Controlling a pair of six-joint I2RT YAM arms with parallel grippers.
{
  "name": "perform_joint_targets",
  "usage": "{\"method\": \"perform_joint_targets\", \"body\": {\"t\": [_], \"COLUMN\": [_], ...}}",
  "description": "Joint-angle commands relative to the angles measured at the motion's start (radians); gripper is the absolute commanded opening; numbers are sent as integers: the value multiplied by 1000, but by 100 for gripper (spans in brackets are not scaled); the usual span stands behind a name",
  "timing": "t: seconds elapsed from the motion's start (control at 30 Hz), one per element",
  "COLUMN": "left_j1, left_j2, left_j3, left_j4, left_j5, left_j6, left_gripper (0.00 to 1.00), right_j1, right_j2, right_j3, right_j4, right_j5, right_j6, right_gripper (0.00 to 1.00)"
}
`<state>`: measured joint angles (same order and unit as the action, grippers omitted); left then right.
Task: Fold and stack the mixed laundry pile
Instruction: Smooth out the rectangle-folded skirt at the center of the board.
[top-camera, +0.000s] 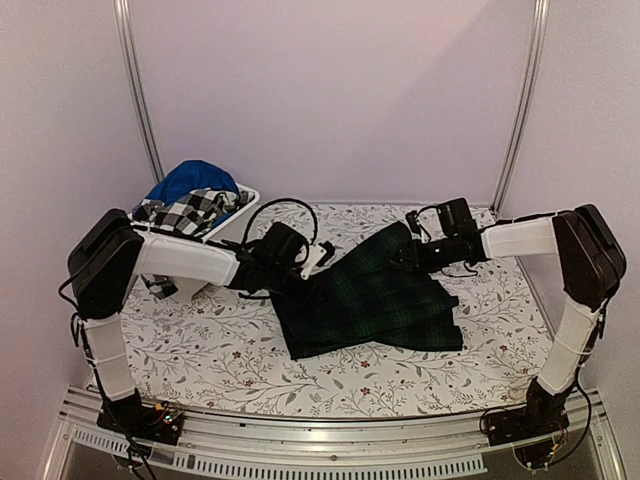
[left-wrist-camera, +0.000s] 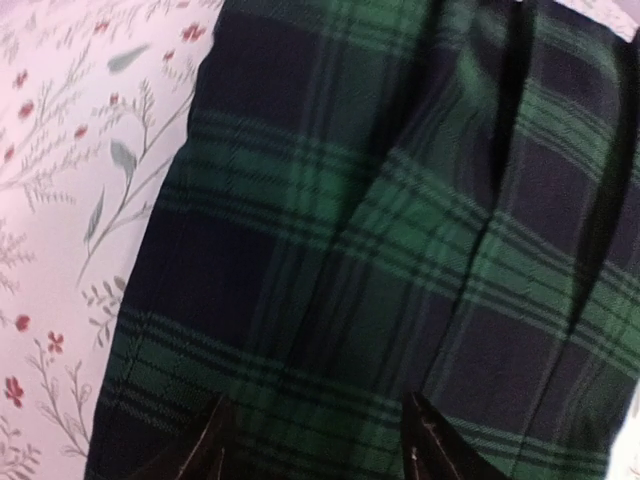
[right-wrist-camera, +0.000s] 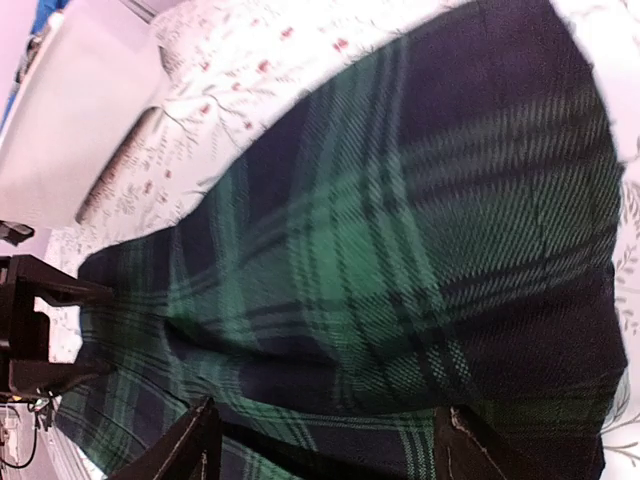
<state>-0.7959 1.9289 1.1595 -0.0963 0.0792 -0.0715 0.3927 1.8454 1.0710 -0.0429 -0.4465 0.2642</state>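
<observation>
The dark green-navy tartan garment lies loosely spread on the flower-printed table cover, just to the right of the white plastic tub in the top view. The left gripper hangs over the garment's edge nearest the tub. Its fingertips stand apart with plaid showing between them, clasping nothing. The right gripper is near the garment's back corner, its fingers likewise spread wide above the cloth.

The garment is fan-shaped. Its narrow end sits level with the tub, and its long axis runs on a slant from there to a broad hem nearer the arm bases.

Both wrist views cut the fingers off at the frame's bottom edge, so it cannot be told whether they touch the fabric. The tub holds a black-and-white checked shirt and a bright blue garment, partly hidden behind the left arm.
</observation>
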Motion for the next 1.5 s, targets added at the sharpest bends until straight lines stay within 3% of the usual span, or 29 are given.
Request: {"method": "perform_joint_targets", "body": {"t": [0.0, 0.13, 0.37, 0.47, 0.6, 0.63, 0.7, 0.77, 0.9, 1.0, 1.23, 1.47], "left_j1": [-124, -192, -309, -315, -315, -315, -308, -293, -238, -177, -85, -54], "left_j2": [-31, 91, 288, 375, 462, 470, 461, 418, 285, 229, 192, 248], "left_j3": [105, 259, 481, 560, 660, 669, 665, 621, 423, 321, 144, 158], "left_j4": [63, 47, 19, -7, -74, -80, -79, -45, 168, 290, 591, 671], "left_j5": [-57, 26, 7, -32, -141, -154, -137, -92, 107, 286, 570, 735], "left_j6": [112, 142, 196, 191, 195, 199, 196, 177, 101, -7, -202, -292], "left_gripper": [60, 63, 72, 77, 74, 72, 58, 37, 14, 2, 0, 0], "right_j1": [-44, -86, -270, -295, -309, -311, -314, -316, -316, -317, -315, -309], "right_j2": [-157, -335, -582, -622, -610, -603, -596, -594, -577, -553, -502, -473], "right_j3": [19, -96, -319, -357, -379, -382, -384, -385, -387, -399, -463, -488], "right_j4": [-20, -37, -52, -58, -57, -56, -51, -46, -25, 8, 148, 203], "right_j5": [-105, -74, -102, -110, -133, -136, -139, -140, -174, -219, -353, -392], "right_j6": [15, 50, 94, 95, 88, 87, 86, 85, 85, 89, 129, 139], "right_gripper": [72, 77, 83, 84, 85, 85, 85, 85, 85, 82, 78, 78]}}
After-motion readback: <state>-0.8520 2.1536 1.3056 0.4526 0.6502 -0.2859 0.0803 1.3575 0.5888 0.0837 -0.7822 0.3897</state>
